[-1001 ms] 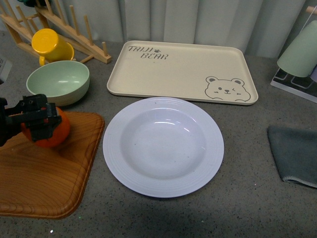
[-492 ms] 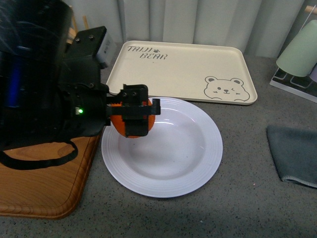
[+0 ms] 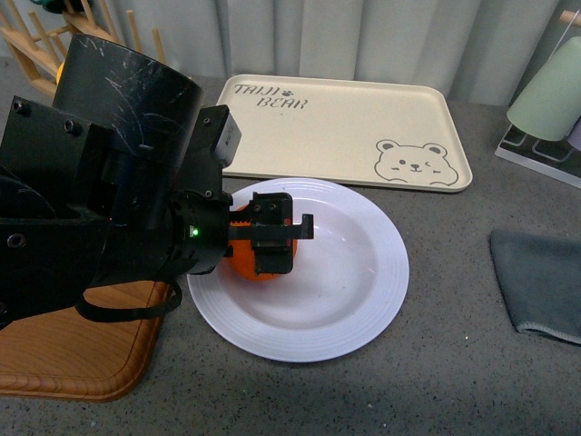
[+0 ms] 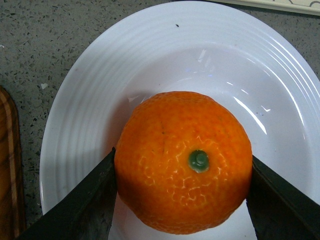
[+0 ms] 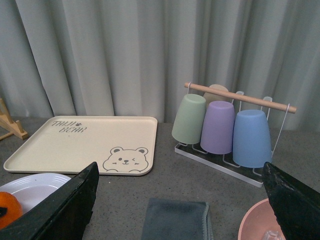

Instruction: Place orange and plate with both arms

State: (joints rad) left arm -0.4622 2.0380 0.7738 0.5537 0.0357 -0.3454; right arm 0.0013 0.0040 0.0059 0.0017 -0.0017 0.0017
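Observation:
The orange [image 3: 243, 262] is held in my left gripper [image 3: 269, 243], which is shut on it over the left part of the white plate [image 3: 363, 272]. In the left wrist view the orange [image 4: 183, 160] fills the space between the two black fingers [image 4: 85, 200], green stem spot facing the camera, with the plate [image 4: 150, 60] under it. I cannot tell whether the orange touches the plate. My right gripper [image 5: 182, 202] is open and empty, held high off to the right; it is out of the front view. The orange [image 5: 7, 209] and plate rim [image 5: 35, 182] show at the edge of the right wrist view.
A beige bear tray [image 3: 336, 127] lies behind the plate. A wooden board [image 3: 64, 350] is at the left, a grey cloth [image 3: 540, 277] at the right. A cup rack [image 5: 225, 127] holds several upturned cups. A pink bowl [image 5: 260, 222] is near the right gripper.
My left arm has carried the orange from the wooden board rightward to over the plate, and in the last half second a little lower and further into the plate.

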